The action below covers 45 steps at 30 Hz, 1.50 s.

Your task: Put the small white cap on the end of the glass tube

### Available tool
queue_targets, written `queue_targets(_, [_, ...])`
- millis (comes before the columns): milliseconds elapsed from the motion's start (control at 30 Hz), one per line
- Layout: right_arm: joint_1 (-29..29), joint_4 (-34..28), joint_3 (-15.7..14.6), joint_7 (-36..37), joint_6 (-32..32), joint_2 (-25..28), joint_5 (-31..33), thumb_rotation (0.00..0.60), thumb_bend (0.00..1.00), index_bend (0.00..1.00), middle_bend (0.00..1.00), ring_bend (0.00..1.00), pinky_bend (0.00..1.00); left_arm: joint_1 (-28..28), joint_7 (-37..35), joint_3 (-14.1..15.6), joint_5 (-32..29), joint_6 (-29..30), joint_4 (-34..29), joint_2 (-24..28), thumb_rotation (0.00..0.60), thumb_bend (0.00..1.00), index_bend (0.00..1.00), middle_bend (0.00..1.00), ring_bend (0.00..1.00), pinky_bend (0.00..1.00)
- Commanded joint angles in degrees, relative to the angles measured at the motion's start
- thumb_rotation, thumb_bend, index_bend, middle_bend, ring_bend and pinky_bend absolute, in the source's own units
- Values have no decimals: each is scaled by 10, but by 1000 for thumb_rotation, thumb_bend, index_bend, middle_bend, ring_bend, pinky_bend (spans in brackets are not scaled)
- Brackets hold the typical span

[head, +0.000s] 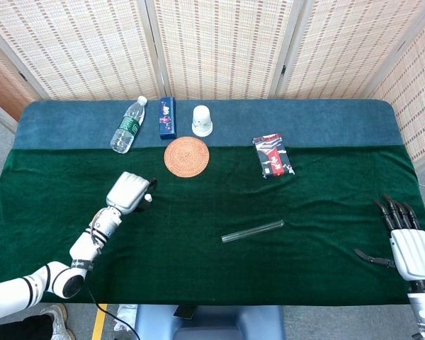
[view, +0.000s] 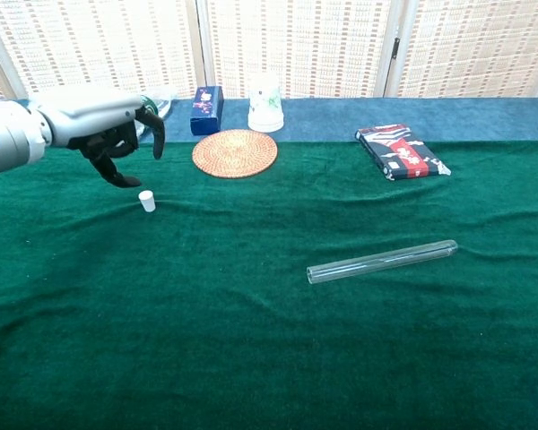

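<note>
The tabletop was covered in dark green cloth, with a blue strip along its far edge. On the blue strip, toward the far left corner, lay a plastic water bottle, a small blue box and an upside-down white cup. A round woven coaster sat just in front of the cup. A red-and-black packet lay right of centre. The small white cap stood left of centre, and the glass tube lay well apart from it, nearer the front edge.

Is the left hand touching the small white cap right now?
Apart. In the chest view the left hand hangs above the small white cap, with green cloth showing between its fingers and the cap, which stands alone on the table.
</note>
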Motion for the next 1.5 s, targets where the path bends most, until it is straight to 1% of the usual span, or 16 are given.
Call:
queue_targets(33, [-1,0,0,0,0,1,0,400,40,0,0,42,0,-1,-12,4,4,-6,17,-15,600,332,484,963,880,832])
queue_targets(233, [-3,2,-1,4,1,1,2,400,40,0,0,47,0,-10,-11,3,-2,-17,62,-47,600,342,467,964,881,832])
queue_targets(333, [-3,4,-1,6,-1,0,5,400,39,0,0,45,0,-14,4,4,-7,-21,80,-58,600,340,462,964,881,832])
queue_targets(533, [-1,5,0,6,-5,0,6,400,40,0,0,44,0,-15,22,4,-24,-26,101,-71,600,340,461,964,881,832])
queue_targets(933, [3,10,1,9,-13,-3,9,400,40,0,0,43,0,-14,27,6,-34,-35,125,-83,600,343,468,964,881,832])
queue_targets(1233, [5,12,1,9,-18,-4,11,398,40,0,0,44,0,-16,22,5,-41,-47,143,-92,600,367,497,964,882,832])
queue_targets(1500, [7,14,2,10,-22,-5,15,398,39,0,0,45,0,-17,27,3,-47,-52,145,-91,600,376,499,964,882,832])
